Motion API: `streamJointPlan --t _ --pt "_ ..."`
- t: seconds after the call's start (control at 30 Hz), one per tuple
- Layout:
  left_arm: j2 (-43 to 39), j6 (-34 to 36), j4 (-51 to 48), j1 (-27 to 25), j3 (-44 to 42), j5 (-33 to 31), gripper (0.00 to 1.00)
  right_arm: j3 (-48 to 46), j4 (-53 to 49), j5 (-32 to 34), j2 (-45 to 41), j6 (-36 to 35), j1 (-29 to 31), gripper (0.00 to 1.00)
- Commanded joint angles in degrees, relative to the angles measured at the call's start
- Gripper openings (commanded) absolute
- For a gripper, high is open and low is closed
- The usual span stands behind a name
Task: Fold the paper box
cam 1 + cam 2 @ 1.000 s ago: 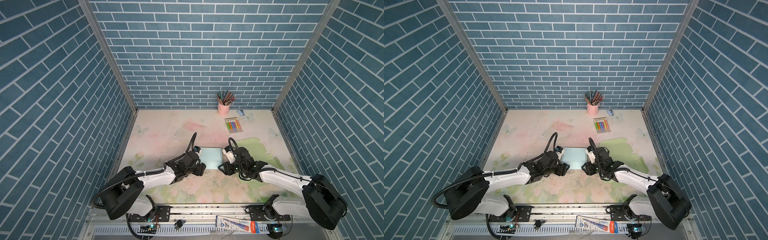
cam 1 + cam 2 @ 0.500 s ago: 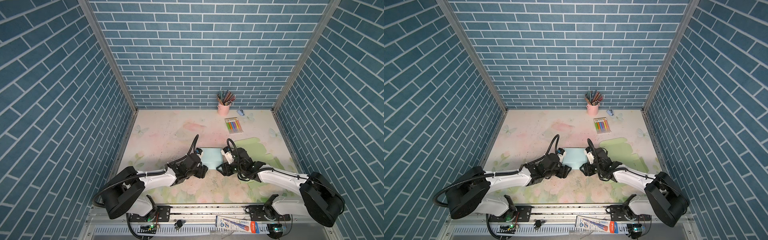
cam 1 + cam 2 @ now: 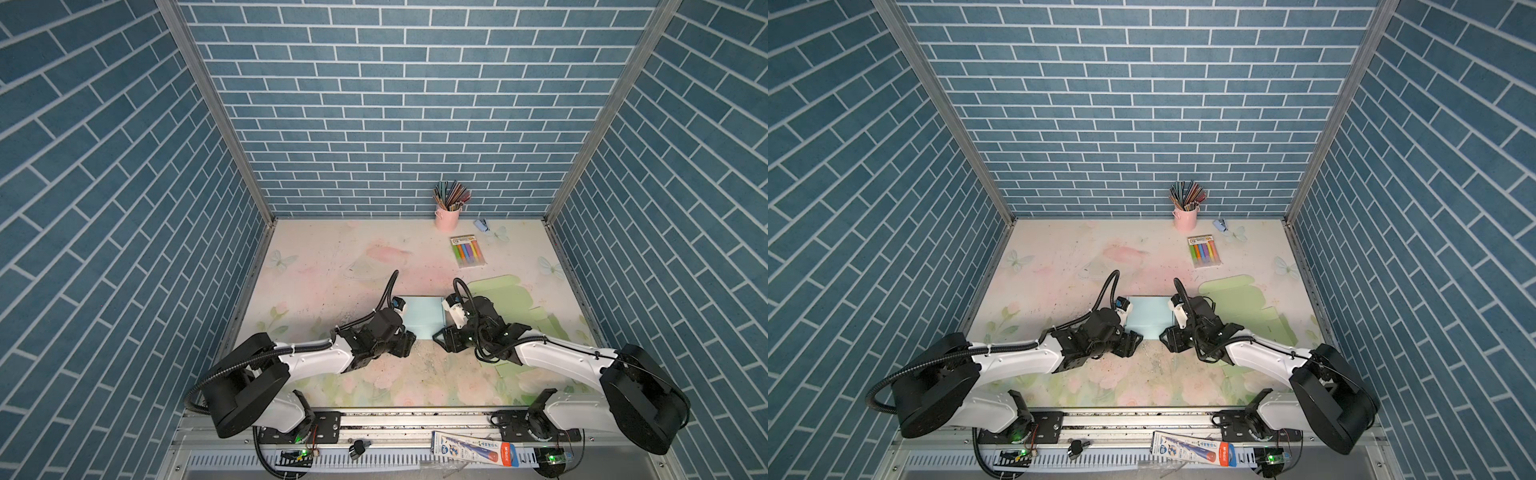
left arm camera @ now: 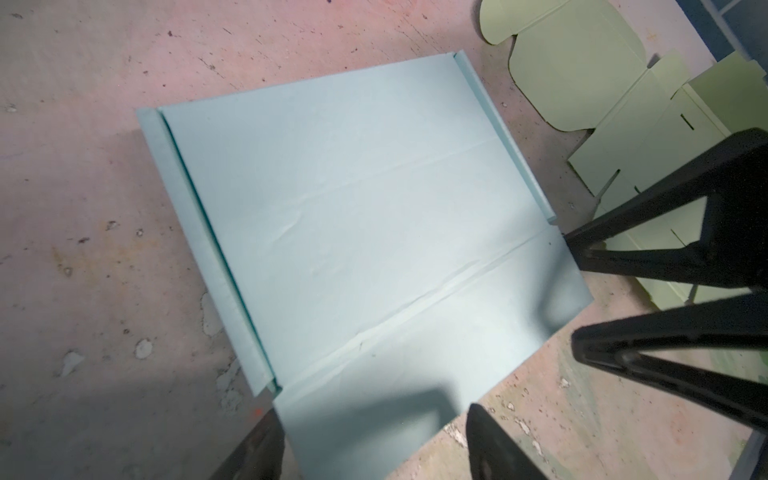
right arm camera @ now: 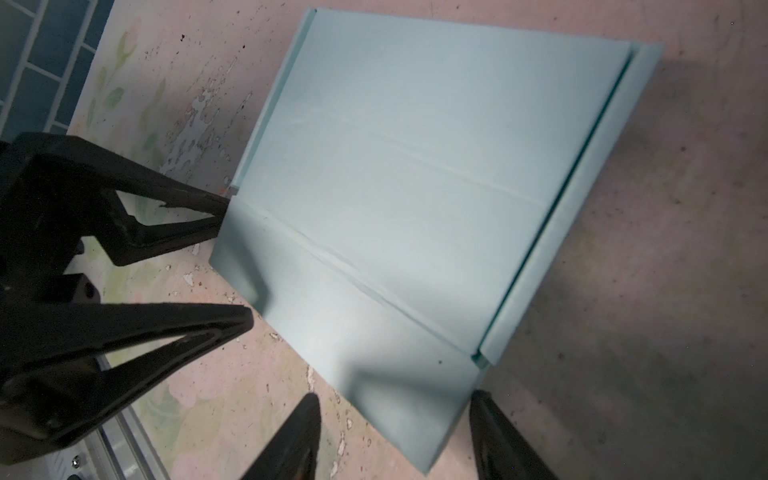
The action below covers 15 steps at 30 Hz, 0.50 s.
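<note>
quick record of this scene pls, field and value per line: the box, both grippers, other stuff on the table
blue paper box: lying flat on the table, narrow strips folded along both sides, near flap not raised
left gripper: open, spread over the near flap's edge
right gripper: open, at the same flap's opposite corner
green box blank: flat, unfolded, right of the blue box
pencil cup: upright by the back wall
marker pack: flat, in front of the cup
</note>
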Motion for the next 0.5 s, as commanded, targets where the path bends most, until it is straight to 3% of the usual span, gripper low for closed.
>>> streamJointPlan --t 0.0,0.47 --pt "0.12 -0.82 -0.13 -0.69 0.53 -0.84 0.68 -1.06 2.13 -1.35 -0.39 1.51 0.59 0.57" --pt "-0.88 -1.08 -0.31 -0.99 0.64 -0.51 0.67 -2.31 4.58 -1.72 -1.00 3.55 -0.34 0.59"
